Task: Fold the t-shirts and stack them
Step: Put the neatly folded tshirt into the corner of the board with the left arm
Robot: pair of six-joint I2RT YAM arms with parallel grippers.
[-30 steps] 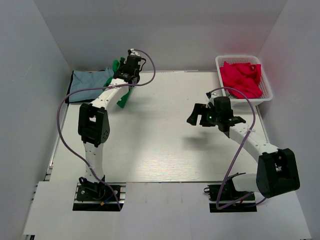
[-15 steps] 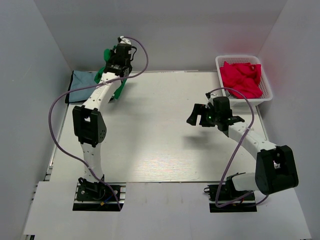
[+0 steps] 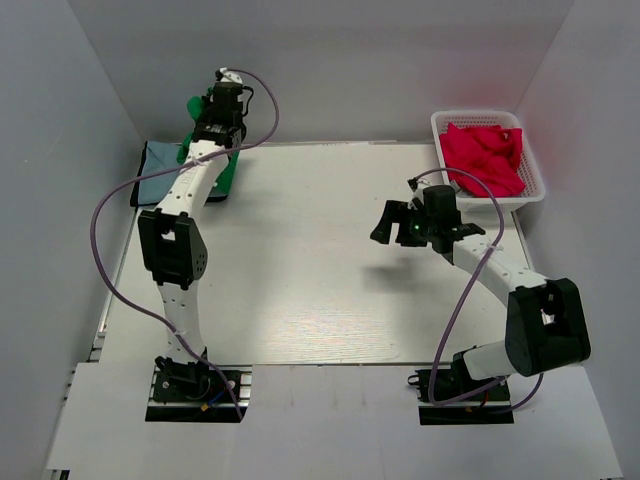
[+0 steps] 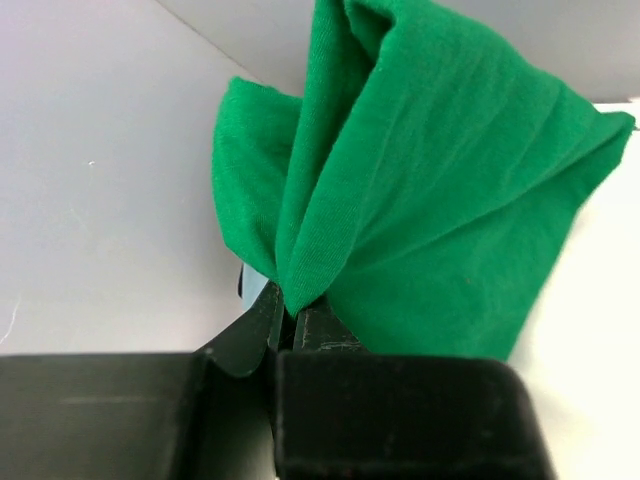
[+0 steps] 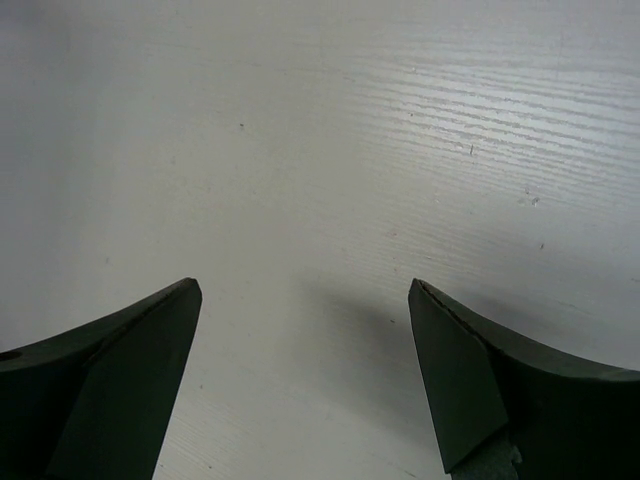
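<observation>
Green t-shirt (image 4: 430, 200) is bunched in the left pincer (image 4: 285, 310), which is pressed shut on a fold of it. Only the left wrist view shows that pinch. From above, the cloth runs lengthwise from that pincer toward the near side, ending beside a folded blue-grey t-shirt (image 3: 158, 170) on the counter (image 3: 320, 290). The right pincer (image 5: 303, 290) hangs spread over bare counter. Farther back on its right, a white basket (image 3: 536, 190) holds red cloth (image 3: 485, 155).

Left of the basket (image 3: 520, 200) the worktop (image 3: 300, 270) lies bare and passable. Far to its left, a blue shirt (image 3: 160, 165) and a hanging green shirt (image 3: 224, 180) crowd the back corner.
</observation>
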